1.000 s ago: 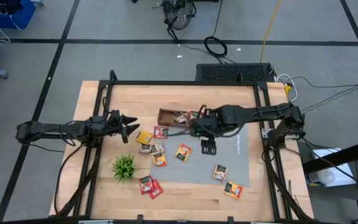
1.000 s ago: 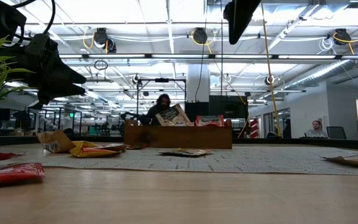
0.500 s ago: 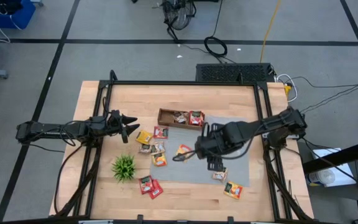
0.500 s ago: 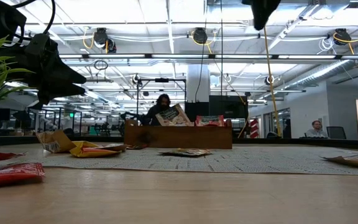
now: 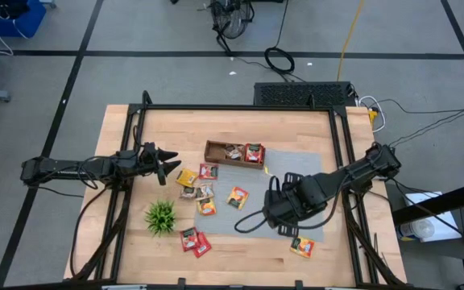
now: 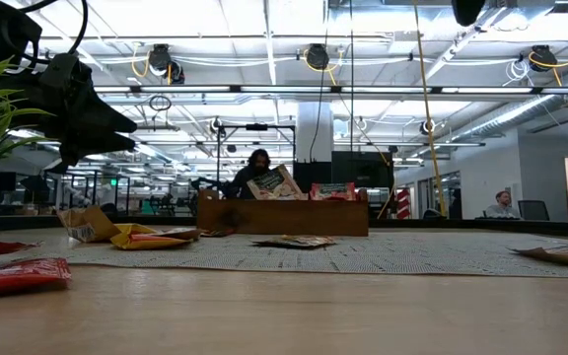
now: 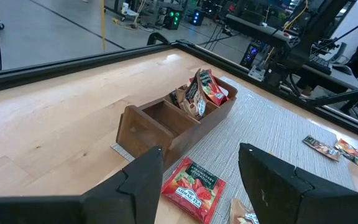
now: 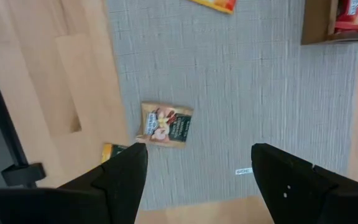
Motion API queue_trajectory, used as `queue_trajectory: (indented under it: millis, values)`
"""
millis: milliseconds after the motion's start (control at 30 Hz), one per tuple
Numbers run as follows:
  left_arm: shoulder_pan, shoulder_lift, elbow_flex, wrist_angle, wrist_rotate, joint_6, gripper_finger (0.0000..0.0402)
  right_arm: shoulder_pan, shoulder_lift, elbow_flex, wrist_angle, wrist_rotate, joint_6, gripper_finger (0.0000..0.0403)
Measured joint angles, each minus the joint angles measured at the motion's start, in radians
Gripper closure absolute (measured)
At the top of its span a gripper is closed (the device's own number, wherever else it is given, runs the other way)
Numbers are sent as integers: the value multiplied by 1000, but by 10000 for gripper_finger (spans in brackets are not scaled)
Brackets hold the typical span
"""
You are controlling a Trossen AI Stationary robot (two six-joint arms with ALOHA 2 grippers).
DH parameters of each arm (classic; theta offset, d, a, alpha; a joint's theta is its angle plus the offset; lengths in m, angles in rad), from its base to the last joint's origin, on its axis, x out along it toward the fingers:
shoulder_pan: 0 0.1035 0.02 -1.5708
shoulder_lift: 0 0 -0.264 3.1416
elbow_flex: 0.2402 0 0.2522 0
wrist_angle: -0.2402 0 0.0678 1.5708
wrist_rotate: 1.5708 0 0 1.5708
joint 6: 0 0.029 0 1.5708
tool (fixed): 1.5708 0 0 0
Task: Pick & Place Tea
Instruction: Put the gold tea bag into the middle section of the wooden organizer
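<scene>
While a brown tea packet (image 8: 166,125) lies flat on the grey mat (image 8: 241,93), the right gripper (image 8: 197,180) hangs above it, fingers wide, holding nothing. Wooden tray (image 5: 234,153) sits well apart. Left gripper (image 7: 201,180) open, empty, near it.
</scene>
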Motion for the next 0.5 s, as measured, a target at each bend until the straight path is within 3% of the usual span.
queue_trajectory:
  millis: [200, 500]
  values:
    - [0, 0, 0, 0, 0, 0, 190, 3, -1, -12, 7, 0, 45, 136]
    - [0, 0, 0, 0, 0, 0, 190, 31, -21, -232, 156, -28, 103, 135]
